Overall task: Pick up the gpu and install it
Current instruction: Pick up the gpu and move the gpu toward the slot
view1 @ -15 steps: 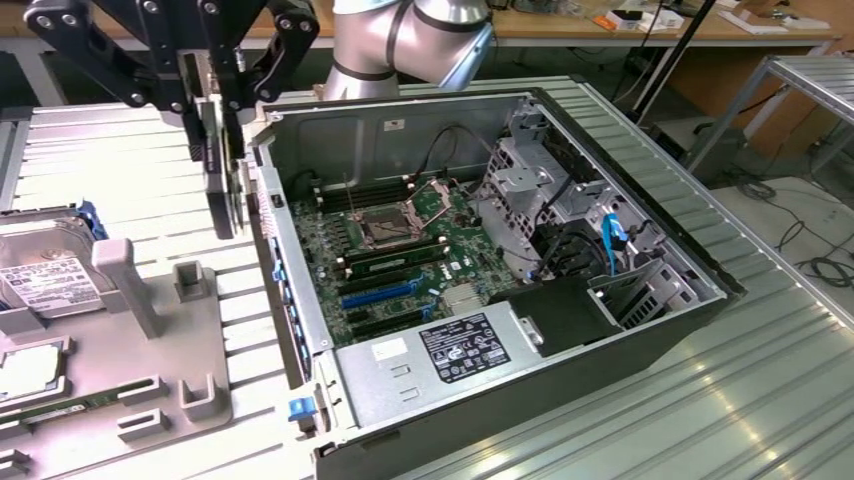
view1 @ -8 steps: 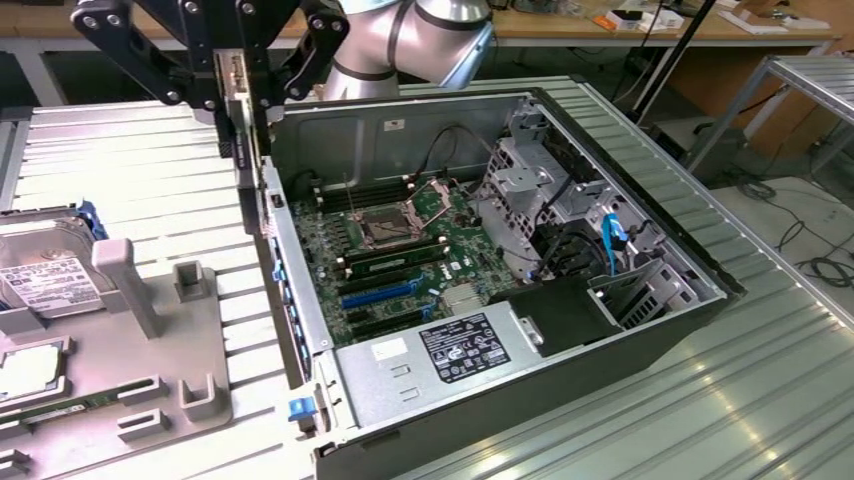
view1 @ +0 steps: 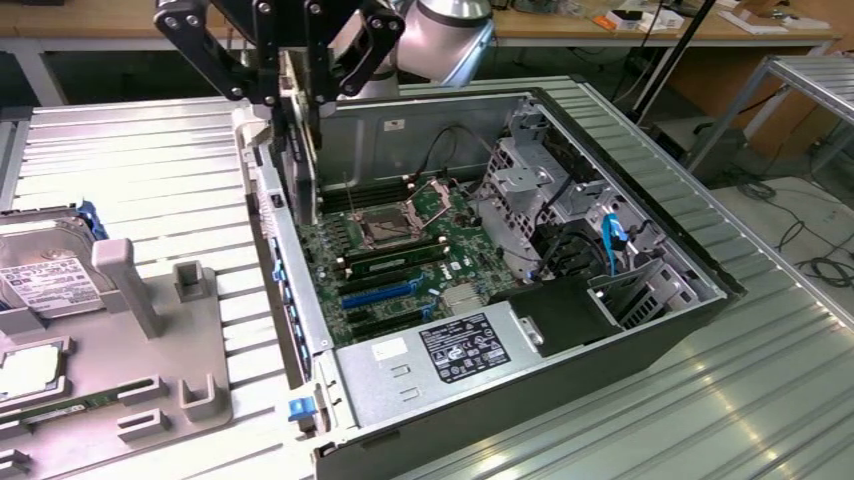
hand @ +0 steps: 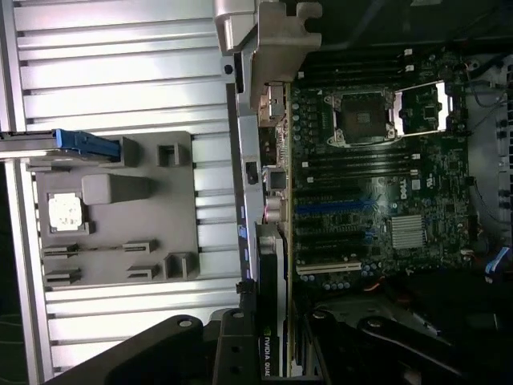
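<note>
Above the open case [view1: 534,415], the arm [view1: 447,35] points straight down, jaws around the gpu [view1: 304,150].

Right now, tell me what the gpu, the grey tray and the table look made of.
gpu: green-edged circuit board, likely fibreglass, with a bare silver metal bracket. Grey tray: matte moulded look, probably plastic. Table: ribbed, glossy silver slats, seemingly aluminium.

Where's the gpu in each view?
Exterior view: gpu hangs on edge in the end effector, above the open case at its wall on the exterior view's left.
Wrist view: gpu seen edge-on, alongside the motherboard.
Shared landmark: open CPU socket.
</note>
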